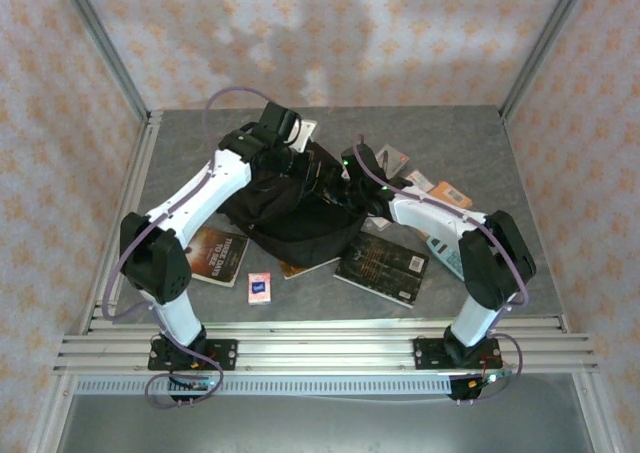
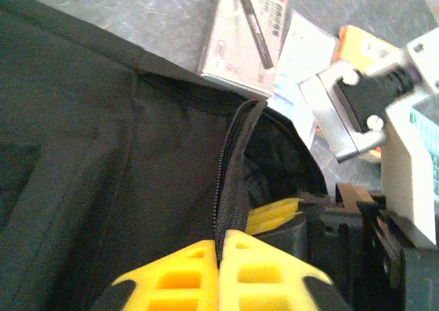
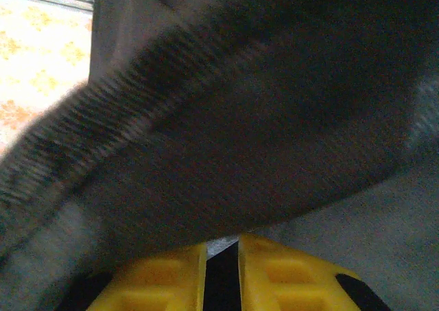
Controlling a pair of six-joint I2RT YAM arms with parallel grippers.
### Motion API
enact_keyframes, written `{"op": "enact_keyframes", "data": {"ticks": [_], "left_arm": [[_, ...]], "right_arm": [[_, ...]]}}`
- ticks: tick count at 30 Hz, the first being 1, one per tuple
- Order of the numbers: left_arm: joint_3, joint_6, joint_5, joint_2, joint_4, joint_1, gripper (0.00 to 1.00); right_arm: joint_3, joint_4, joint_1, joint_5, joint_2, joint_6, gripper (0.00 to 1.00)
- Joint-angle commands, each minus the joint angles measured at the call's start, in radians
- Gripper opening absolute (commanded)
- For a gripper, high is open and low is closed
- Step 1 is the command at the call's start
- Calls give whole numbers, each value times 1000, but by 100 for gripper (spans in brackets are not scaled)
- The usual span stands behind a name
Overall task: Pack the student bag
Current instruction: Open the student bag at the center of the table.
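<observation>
Pinching the student bag (image 2: 82, 160) with left hand (image 2: 221, 246)

Bare table (image 1: 480, 133) behind student bag (image 1: 300, 218); books (image 1: 382, 265) in front.

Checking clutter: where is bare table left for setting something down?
Bare table in the far-right corner beyond the pen box, and far-left beside the student bag. Crowded: books along its near side, small items at right.

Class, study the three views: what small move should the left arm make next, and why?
Probably draw the left gripper gently away from the right gripper, widening the mouth of the student bag: it pinches the zipper edge, and a dark book lies outside.
</observation>
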Motion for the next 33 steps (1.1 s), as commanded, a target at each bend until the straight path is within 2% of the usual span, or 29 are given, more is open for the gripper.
{"op": "enact_keyframes", "data": {"ticks": [1, 8, 13, 16, 19, 21, 23, 27, 31, 32, 33], "left_arm": [[-10, 7, 59, -24, -34, 2, 0], [-122, -30, -43, -134, 8, 35, 0], [-253, -88, -125, -274, 75, 44, 0], [-306, -113, -123, -341, 104, 45, 0], [-307, -122, -63, -350, 82, 43, 0], [-304, -121, -14, -335, 53, 43, 0], [-315, -117, -14, -327, 36, 43, 0], [-332, -108, -57, -329, 12, 44, 0], [-323, -113, -132, -344, -13, 45, 0], [-311, -109, -164, -345, -20, 45, 5], [-298, -110, -199, -347, -25, 45, 13]], "right_arm": [[-26, -46, -12, 58, -52, -41, 19], [-45, -106, -20, 136, -102, -97, 19], [-42, -152, -23, 183, -113, -130, 24], [-9, -167, -23, 165, -77, -143, 25], [44, -186, -29, 160, -19, -150, 25], [70, -159, -44, 123, 19, -137, 25], [90, -105, -60, 59, 49, -115, 25], [186, -64, -73, -50, 127, -102, 25], [271, -68, -74, -85, 190, -108, 25], [290, -63, -74, -101, 207, -112, 25], [308, -53, -74, -126, 229, -116, 25]]}}
